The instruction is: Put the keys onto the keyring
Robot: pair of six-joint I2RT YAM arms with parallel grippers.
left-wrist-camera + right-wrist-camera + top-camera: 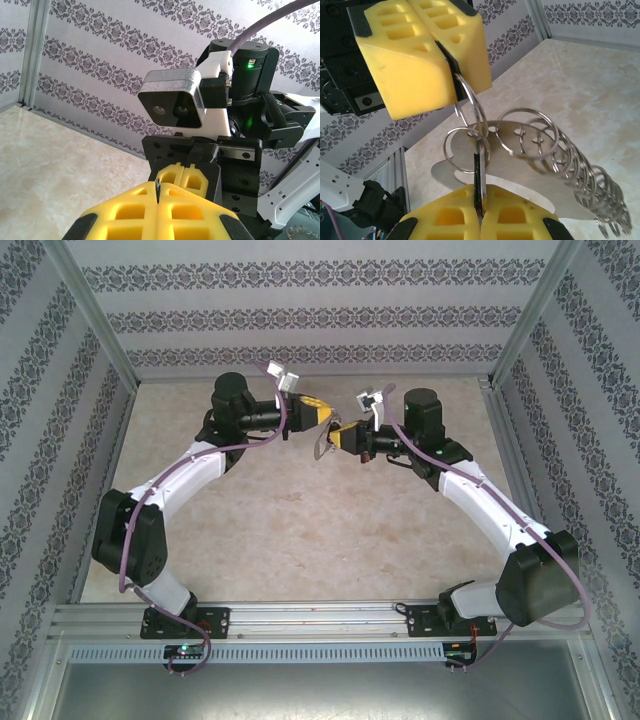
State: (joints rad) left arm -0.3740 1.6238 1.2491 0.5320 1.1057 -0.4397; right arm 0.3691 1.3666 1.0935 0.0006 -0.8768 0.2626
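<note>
Right jaws clamp keyring (517, 172); left jaws pinch it above.

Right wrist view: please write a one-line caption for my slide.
Left gripper holds a ring at the keyring's end; right gripper, shut, grips a thin silvery piece beside it.

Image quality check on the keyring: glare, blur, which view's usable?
Right wrist: keyring sharp near the left tool, bright glints on its rings, far end soft. Top external: flat light, coarse, keyring just a grey sliver. Left wrist: evenly lit, no glare, left tool's yellow fingers slightly soft.
</note>
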